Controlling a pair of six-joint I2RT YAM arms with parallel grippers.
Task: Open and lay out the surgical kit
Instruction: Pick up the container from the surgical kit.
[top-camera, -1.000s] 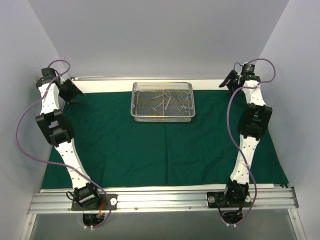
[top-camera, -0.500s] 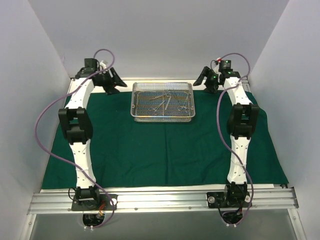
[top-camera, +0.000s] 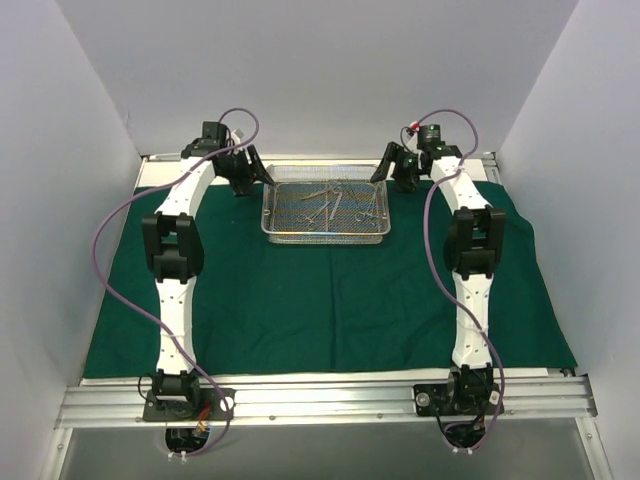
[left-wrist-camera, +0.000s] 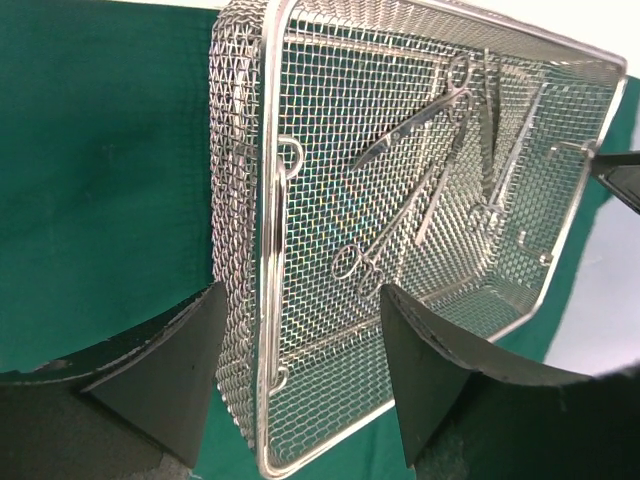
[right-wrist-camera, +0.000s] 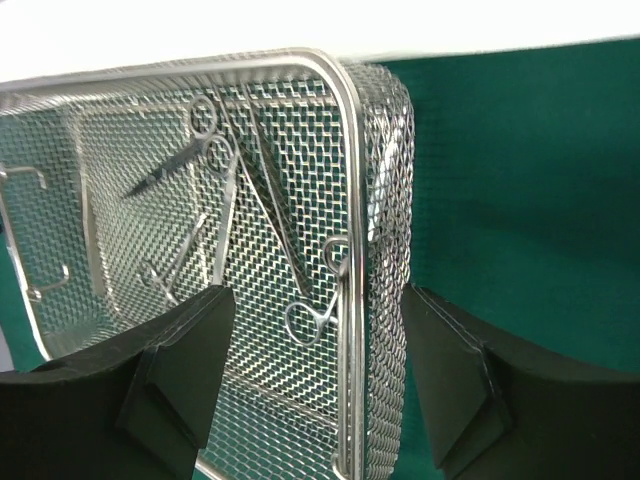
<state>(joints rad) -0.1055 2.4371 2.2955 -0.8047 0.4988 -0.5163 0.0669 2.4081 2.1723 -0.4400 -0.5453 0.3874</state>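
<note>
Your right gripper (right-wrist-camera: 318, 298): jaws wide apart, one finger on each side of the tray's end wall.
Wire-mesh tray (right-wrist-camera: 392, 200): you see its rim running between them.
Instruments (right-wrist-camera: 228, 195): ring-handled steel, lying inside.
Green cloth (right-wrist-camera: 520, 180): beneath the tray.

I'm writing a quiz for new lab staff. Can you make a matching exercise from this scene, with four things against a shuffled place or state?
Things:
1. green cloth
2. wire-mesh tray
3. steel instruments
4. left gripper

Places or states:
A. lying inside the tray
B. open, one finger on either side of the tray's left wall
C. spread out flat, dark green
D. standing on the cloth near its far edge

Pairs: 1-C, 2-D, 3-A, 4-B
</note>
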